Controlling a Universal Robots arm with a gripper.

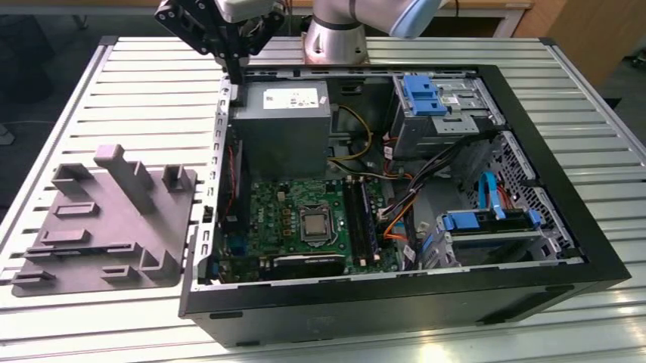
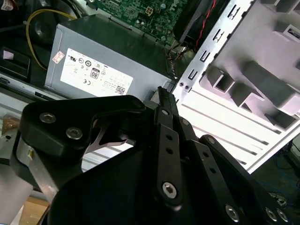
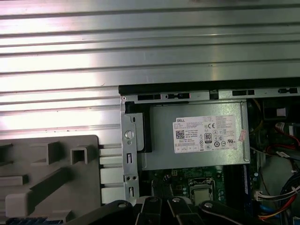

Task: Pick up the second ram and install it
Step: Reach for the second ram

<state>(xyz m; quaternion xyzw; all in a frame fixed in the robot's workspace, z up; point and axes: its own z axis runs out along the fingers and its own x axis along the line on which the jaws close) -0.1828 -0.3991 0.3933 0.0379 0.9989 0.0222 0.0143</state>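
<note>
Where the gripper (image 1: 235,74) hangs, the case edge (image 1: 222,113) meets the table (image 1: 141,83).

Ribbed silver metal counter (image 1: 131,83), glaring white along its slats in both wrist views. Beyond its far edge, pale wooden furniture (image 1: 595,38). Off the exterior view's left, dark floor (image 1: 12,181).

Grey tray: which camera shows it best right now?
Exterior view: the whole grey tray shows, beside the computer case. The second wrist view catches part of it with some upright blocks; the first wrist view, one corner.
</note>
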